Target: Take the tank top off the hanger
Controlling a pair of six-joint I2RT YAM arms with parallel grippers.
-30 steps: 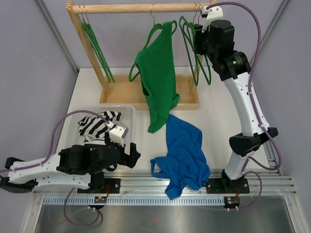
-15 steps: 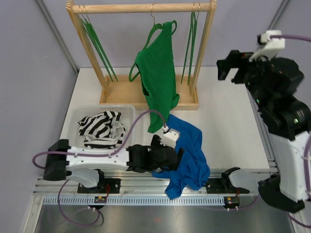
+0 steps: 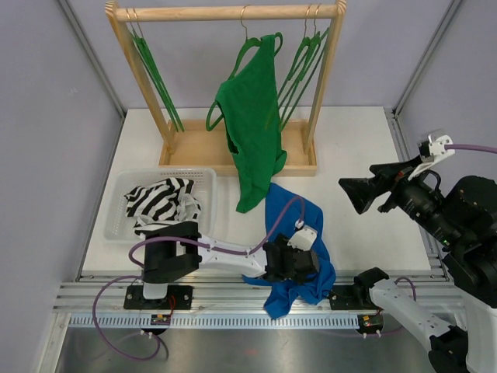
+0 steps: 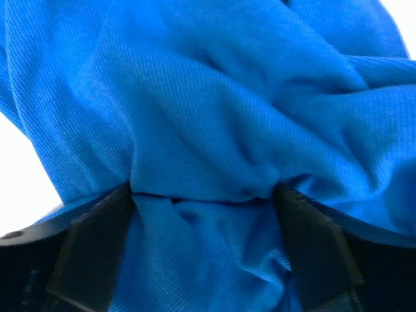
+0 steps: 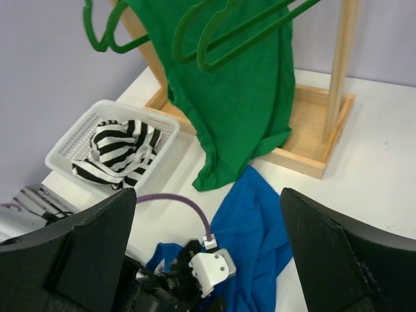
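Lopsidedly, green tank top (image 3: 252, 124) on hanger (image 3: 250, 44)

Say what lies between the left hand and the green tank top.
The blue shirt, seen in the top view: the left hand rests on it, and it reaches up beside the green tank top.

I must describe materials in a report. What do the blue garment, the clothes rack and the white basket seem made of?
Blue garment: likely soft knit fabric, matte; fine ribs and loose folds show.
Clothes rack: pale, apparently unpainted wood, by its colour and square posts.
White basket: probably plastic; its walls are a fine moulded grid.
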